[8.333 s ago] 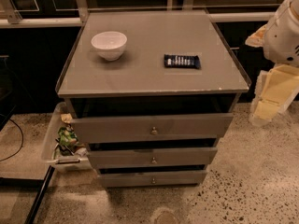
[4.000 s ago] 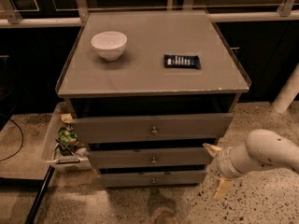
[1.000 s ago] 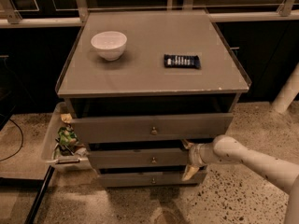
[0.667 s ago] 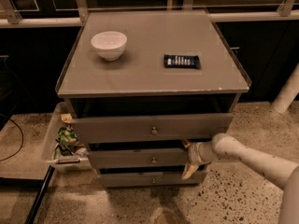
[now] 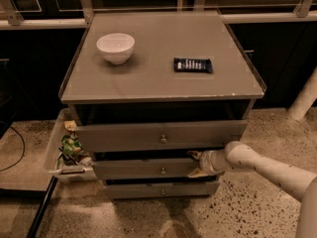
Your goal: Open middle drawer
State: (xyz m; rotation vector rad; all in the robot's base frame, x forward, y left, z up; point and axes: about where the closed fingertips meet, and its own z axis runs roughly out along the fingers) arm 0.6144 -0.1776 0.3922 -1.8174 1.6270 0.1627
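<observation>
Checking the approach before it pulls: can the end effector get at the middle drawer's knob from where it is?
Probably yes. The end effector is at the front of the middle drawer, just right of its brass knob, and nothing shows between them.

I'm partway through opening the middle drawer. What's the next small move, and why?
Probably close the end effector on the drawer front and pull. It sits against the middle drawer front, right of the knob, and the drawer does not look opened yet.
</observation>
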